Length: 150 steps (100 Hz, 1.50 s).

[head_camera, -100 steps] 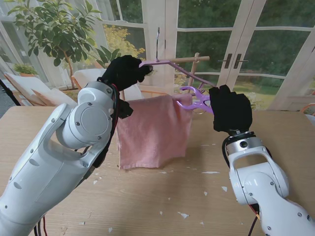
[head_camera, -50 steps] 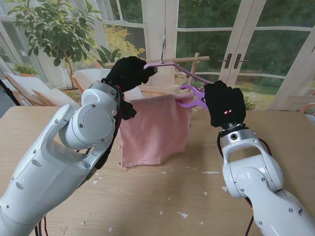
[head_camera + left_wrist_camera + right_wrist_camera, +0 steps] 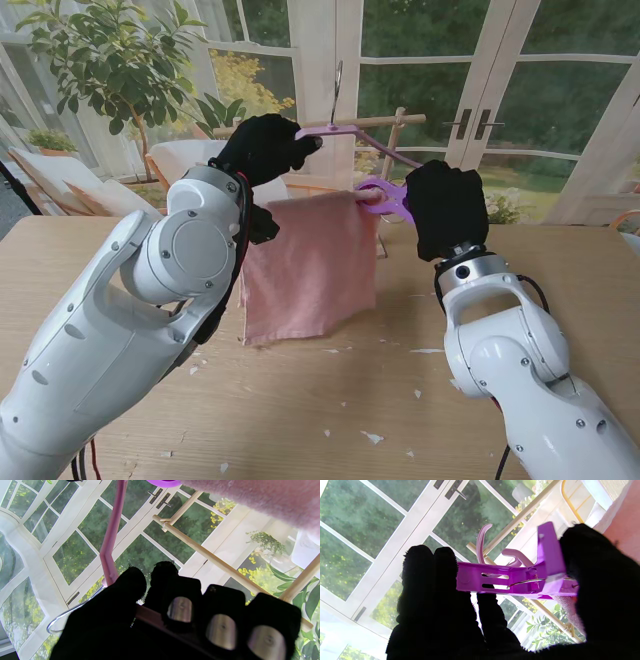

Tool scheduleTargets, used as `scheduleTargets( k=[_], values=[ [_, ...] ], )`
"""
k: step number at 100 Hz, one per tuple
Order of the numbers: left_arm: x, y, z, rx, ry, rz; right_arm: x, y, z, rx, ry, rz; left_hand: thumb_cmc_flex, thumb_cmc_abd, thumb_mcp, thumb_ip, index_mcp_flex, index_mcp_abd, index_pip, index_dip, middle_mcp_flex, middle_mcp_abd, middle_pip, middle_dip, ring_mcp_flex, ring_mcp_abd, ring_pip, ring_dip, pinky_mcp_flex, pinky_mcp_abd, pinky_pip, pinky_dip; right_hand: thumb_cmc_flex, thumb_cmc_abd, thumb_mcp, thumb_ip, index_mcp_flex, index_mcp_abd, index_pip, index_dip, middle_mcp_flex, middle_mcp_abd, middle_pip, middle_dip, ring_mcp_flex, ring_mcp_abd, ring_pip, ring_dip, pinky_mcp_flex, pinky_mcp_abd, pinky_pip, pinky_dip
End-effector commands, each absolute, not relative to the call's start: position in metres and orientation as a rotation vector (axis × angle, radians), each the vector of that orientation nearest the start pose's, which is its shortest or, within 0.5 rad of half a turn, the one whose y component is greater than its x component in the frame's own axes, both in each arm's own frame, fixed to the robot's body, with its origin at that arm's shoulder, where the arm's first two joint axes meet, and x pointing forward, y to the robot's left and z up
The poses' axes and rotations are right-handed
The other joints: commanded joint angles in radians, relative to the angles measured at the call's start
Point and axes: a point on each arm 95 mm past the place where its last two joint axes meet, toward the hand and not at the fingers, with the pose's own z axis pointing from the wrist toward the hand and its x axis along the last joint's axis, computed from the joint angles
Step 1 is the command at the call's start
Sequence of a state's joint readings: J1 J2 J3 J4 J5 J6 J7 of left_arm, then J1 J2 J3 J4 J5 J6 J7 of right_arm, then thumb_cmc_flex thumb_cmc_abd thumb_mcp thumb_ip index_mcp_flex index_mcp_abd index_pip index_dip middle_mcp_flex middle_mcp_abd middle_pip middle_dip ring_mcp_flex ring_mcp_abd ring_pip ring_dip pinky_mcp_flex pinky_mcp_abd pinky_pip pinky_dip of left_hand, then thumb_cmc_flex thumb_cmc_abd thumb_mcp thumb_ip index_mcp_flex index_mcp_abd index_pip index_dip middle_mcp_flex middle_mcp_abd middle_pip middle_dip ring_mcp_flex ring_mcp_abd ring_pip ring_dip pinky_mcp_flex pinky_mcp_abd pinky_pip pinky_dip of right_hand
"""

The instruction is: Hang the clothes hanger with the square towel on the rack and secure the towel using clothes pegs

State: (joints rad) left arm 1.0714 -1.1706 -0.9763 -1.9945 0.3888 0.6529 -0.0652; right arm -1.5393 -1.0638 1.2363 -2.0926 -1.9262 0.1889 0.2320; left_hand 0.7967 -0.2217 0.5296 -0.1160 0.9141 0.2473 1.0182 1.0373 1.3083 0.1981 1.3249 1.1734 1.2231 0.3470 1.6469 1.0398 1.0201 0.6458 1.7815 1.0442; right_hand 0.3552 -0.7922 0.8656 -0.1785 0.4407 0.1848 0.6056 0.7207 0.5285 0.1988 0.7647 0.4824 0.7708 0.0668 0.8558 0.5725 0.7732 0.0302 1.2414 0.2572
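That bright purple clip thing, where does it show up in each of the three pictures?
Stand view: the purple peg sits at the right end of the pink towel, pinched by the right hand.
Left wrist view: only a purple sliver at the picture's edge, beside the towel.
Right wrist view: fills the middle, between the fingers.
Shared landmark: the wooden rack bar, seen in all three.

Left hand gripping the hanger

The black-gloved left hand (image 3: 175,620) clasps the pink hanger (image 3: 111,537); its wire hook (image 3: 65,615) shows beside a wooden rack (image 3: 210,556) and pink towel (image 3: 262,502).
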Motion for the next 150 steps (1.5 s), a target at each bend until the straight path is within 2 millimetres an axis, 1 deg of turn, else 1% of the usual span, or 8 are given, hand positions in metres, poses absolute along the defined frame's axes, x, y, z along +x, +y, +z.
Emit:
scheduleTargets(
  k=[1, 18, 30, 37, 70, 86, 112, 150],
  values=[
    [0.423, -0.124, -0.060, -1.519, 1.032, -1.999, 0.372, 0.040, -0.138, 0.394, 1.276, 0.906, -0.011, 0.046, -0.028, 0.020, 0.031, 0.035, 0.010, 0.002, 0.043, -0.038, 0.033, -0.009, 0.040, -0.035, 0.076, -0.009, 0.041, -0.024, 0.235, -0.006, 0.027, 0.156, 0.074, 0.109, 0.003, -0.032, -0.011, 0.001, -0.014, -0.067, 0.036, -0.014, -0.072, 0.060, -0.086, -0.045, -0.067, 0.076, -0.069, 0.465],
    [0.422, -0.124, -0.061, -1.540, 1.029, -1.992, 0.369, 0.042, -0.137, 0.393, 1.284, 0.895, -0.010, 0.047, -0.028, 0.020, 0.030, 0.034, 0.011, 0.003, 0.043, -0.039, 0.033, -0.009, 0.039, -0.035, 0.076, -0.009, 0.041, -0.024, 0.235, -0.007, -0.087, 0.264, -0.221, 0.104, -0.111, 0.030, -0.234, -0.089, -0.181, -0.037, -0.105, -0.143, -0.300, 0.162, -0.287, -0.146, -0.296, 0.254, -0.227, 0.414],
    [0.421, -0.124, -0.062, -1.546, 1.025, -1.983, 0.365, 0.043, -0.137, 0.405, 1.280, 0.921, -0.010, 0.048, -0.029, 0.020, 0.029, 0.035, 0.010, 0.003, 0.043, -0.039, 0.033, -0.009, 0.039, -0.035, 0.076, -0.009, 0.041, -0.024, 0.236, -0.008, -0.202, 0.272, -0.205, 0.095, -0.165, 0.087, -0.339, -0.121, -0.258, -0.003, -0.188, -0.187, -0.425, 0.223, -0.388, -0.225, -0.417, 0.340, -0.335, 0.317],
    [0.421, -0.124, -0.062, -1.549, 1.021, -1.977, 0.361, 0.043, -0.137, 0.408, 1.263, 0.962, -0.009, 0.048, -0.029, 0.020, 0.029, 0.036, 0.010, 0.003, 0.043, -0.039, 0.033, -0.009, 0.039, -0.035, 0.076, -0.009, 0.041, -0.024, 0.236, -0.008, -0.233, 0.276, -0.192, 0.090, -0.170, 0.103, -0.356, -0.127, -0.269, 0.010, -0.211, -0.197, -0.454, 0.245, -0.411, -0.249, -0.444, 0.358, -0.371, 0.278],
    [0.421, -0.118, -0.067, -1.535, 1.015, -2.019, 0.352, 0.036, -0.123, 0.510, 1.103, 1.215, -0.016, 0.044, -0.021, 0.020, 0.029, 0.031, 0.011, 0.003, 0.043, -0.029, 0.032, -0.008, 0.039, -0.024, 0.072, -0.009, 0.038, 0.000, 0.221, -0.010, -0.165, 0.308, -0.184, 0.104, -0.093, 0.079, -0.317, -0.120, -0.180, 0.001, -0.191, -0.186, -0.373, 0.186, -0.402, -0.268, -0.415, 0.323, -0.370, 0.221],
    [0.423, -0.112, -0.070, -1.493, 1.045, -2.046, 0.359, 0.029, -0.114, 0.613, 1.046, 1.314, -0.030, 0.037, 0.001, 0.019, 0.030, 0.024, 0.011, 0.004, 0.040, -0.025, 0.029, -0.003, 0.038, -0.011, 0.062, -0.004, 0.038, 0.024, 0.203, -0.007, -0.129, 0.314, -0.204, 0.113, -0.110, 0.075, -0.314, -0.120, -0.196, -0.004, -0.191, -0.182, -0.386, 0.144, -0.426, -0.278, -0.447, 0.287, -0.410, 0.181],
    [0.446, -0.101, -0.081, -1.449, 1.097, -2.092, 0.374, 0.024, -0.107, 0.672, 0.991, 1.432, -0.070, 0.019, 0.063, 0.012, 0.036, 0.018, 0.010, 0.004, 0.039, -0.009, 0.018, 0.017, 0.038, 0.005, 0.048, 0.014, 0.037, 0.051, 0.179, 0.010, -0.101, 0.294, -0.208, 0.115, -0.079, 0.073, -0.312, -0.133, -0.174, -0.002, -0.211, -0.191, -0.377, 0.113, -0.464, -0.297, -0.494, 0.178, -0.500, 0.096],
    [0.458, -0.091, -0.090, -1.412, 1.152, -2.204, 0.399, 0.031, -0.110, 0.836, 1.078, 1.625, -0.106, 0.000, 0.115, 0.007, 0.033, 0.008, 0.010, 0.003, 0.025, 0.006, 0.009, 0.036, 0.035, 0.026, 0.015, 0.039, 0.038, 0.052, 0.153, -0.009, -0.031, 0.301, -0.235, 0.118, 0.024, -0.008, -0.257, -0.138, -0.024, -0.061, -0.210, -0.186, -0.232, 0.069, -0.459, -0.297, -0.448, 0.114, -0.457, 0.069]
  ],
)
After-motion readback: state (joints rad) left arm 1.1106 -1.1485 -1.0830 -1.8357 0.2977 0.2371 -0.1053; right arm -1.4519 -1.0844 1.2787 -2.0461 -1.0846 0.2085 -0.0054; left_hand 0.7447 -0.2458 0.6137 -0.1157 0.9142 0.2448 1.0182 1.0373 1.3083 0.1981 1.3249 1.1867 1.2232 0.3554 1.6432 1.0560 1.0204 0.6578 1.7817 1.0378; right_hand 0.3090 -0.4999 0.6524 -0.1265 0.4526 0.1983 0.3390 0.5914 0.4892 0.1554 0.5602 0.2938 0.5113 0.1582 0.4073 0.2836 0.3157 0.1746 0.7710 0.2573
